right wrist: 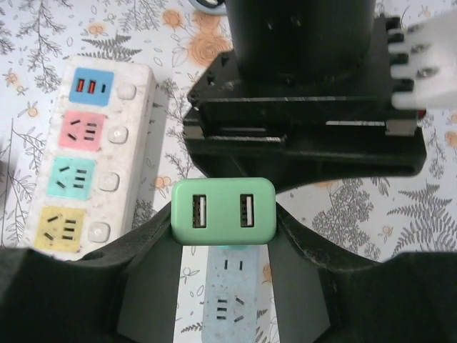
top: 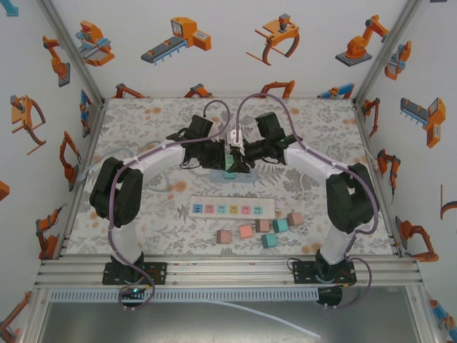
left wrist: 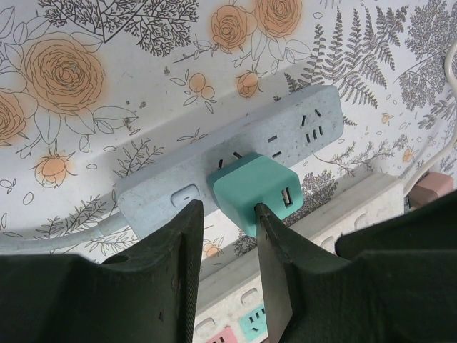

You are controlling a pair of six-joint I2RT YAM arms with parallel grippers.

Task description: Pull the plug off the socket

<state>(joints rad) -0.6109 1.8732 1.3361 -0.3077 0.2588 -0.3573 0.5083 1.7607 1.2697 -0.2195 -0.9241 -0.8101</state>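
Note:
A mint-green plug point(right wrist: 223, 204) with two USB ports sits over the pale blue-grey socket strip point(right wrist: 232, 304). My right gripper point(right wrist: 223, 216) is shut on it, one finger on each side. In the left wrist view a second, teal plug point(left wrist: 250, 184) sits on the strip point(left wrist: 168, 191), and I cannot tell whether its prongs are out. The left gripper point(left wrist: 227, 209) has its jaws drawn in to a narrow gap with nothing between them. Its tips hover above the strip, and the right fingertip point(left wrist: 263, 214) touches the teal plug. From above, both grippers point(top: 218, 160) point(top: 240, 157) meet at the plug point(top: 230, 163).
A white power strip point(top: 232, 208) with coloured sockets lies nearer the arm bases. Several pastel blocks point(top: 260, 230) lie in front of it. A white plug head with a cable point(top: 234, 134) sits on top of the right gripper. The enclosure walls stand left, right and behind.

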